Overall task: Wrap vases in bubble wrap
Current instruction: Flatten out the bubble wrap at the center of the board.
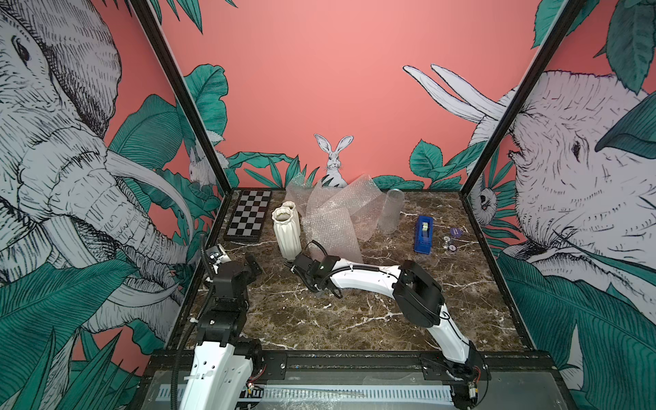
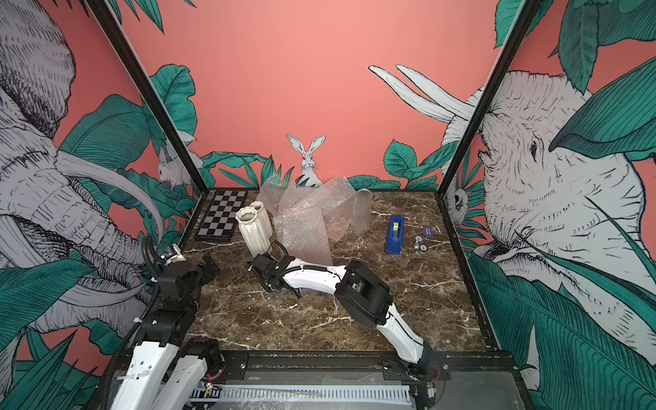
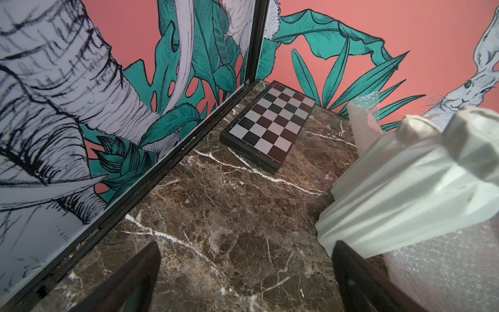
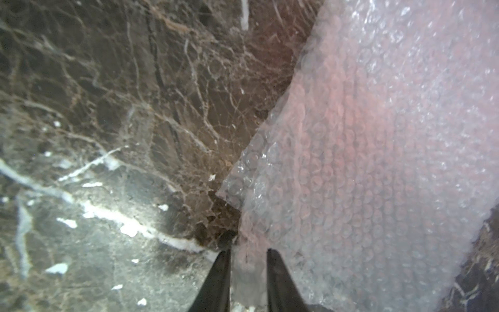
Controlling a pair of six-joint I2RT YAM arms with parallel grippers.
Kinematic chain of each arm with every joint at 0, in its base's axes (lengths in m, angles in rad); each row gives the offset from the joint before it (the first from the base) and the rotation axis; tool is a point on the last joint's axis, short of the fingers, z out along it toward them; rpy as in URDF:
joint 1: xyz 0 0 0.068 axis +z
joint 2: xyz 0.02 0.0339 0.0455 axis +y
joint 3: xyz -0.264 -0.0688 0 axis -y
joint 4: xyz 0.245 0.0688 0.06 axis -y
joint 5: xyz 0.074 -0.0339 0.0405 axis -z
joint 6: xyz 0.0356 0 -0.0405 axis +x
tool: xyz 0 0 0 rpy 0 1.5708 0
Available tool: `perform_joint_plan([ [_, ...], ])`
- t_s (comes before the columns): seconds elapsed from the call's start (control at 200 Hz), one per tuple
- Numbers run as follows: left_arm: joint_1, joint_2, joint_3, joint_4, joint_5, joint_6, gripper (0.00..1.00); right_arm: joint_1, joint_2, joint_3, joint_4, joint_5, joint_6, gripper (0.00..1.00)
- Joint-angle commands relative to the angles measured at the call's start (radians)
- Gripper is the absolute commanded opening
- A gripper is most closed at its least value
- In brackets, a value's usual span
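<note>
Bright, even light; soft shadows by the vase [image 1: 287, 230]. The wrap [image 4: 378, 162] glints, blurred close up; walls bend.

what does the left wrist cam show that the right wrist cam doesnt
Only the left wrist view: the chequered board, the two white fluted vases standing side by side, the mural walls, and the left gripper, wide open over bare tabletop.

Only the right wrist view: the right gripper, its fingers set close together with an edge of the bubble wrap between them; a firm grip cannot be confirmed.

Both: the marble table and some bubble wrap.
</note>
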Motion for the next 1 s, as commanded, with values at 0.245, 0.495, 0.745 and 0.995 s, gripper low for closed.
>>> perform_joint_plan([
  [0.245, -0.002, 0.05, -0.002, 0.016, 0.048, 0.005, 1.0, 0.002, -0.076, -0.007, -0.021, 0.071, 0.004, 0.0],
  [0.495, -0.003, 0.082, 0.025, 0.028, 0.191, 0.017, 0.99, -0.004, -0.317, -0.074, 0.027, 0.119, 0.013, 0.0],
  [0.745, -0.004, 0.074, 0.044, -0.023, 0.318, -0.002, 0.9, -0.046, -0.644, -0.255, 0.065, 0.213, 0.111, 0.0],
  [0.995, -0.171, 0.082, 0.06, -0.094, 0.339, -0.018, 0.79, -0.155, -0.939, -0.636, 0.126, 0.216, 0.368, 0.0],
])
